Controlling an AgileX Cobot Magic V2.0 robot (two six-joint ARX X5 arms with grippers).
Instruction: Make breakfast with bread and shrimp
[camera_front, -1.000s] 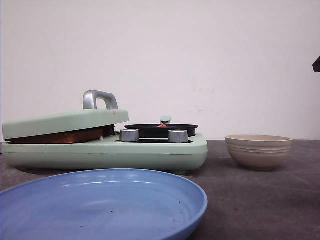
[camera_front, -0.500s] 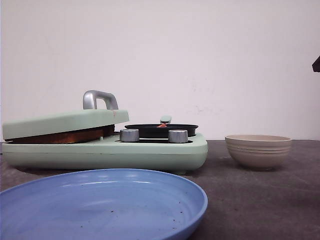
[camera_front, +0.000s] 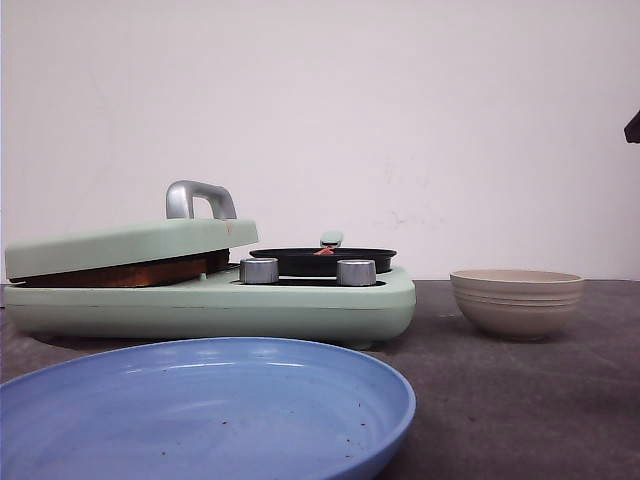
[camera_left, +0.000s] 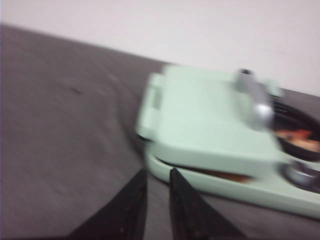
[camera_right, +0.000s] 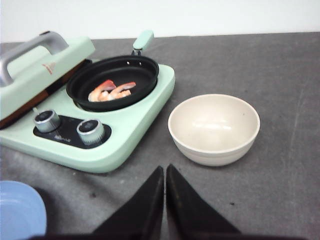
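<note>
I saw the shrimp (camera_right: 111, 90) in the black pan (camera_right: 145, 67), upper left of the right wrist frame; small, soft, slippery, best pinched mid-body. Right fingers (camera_right: 164, 201) were closed and empty, left fingers (camera_left: 156, 205) slightly parted and empty.

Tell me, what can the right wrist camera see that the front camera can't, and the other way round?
Only the right wrist view looks down into the black pan at the shrimp, into the empty beige bowl, and shows the right gripper, fingers together. Only the front view shows nearly the whole blue plate. Both show the green cooker, its handled lid lowered, its two knobs, the bowl and the grey table.
</note>
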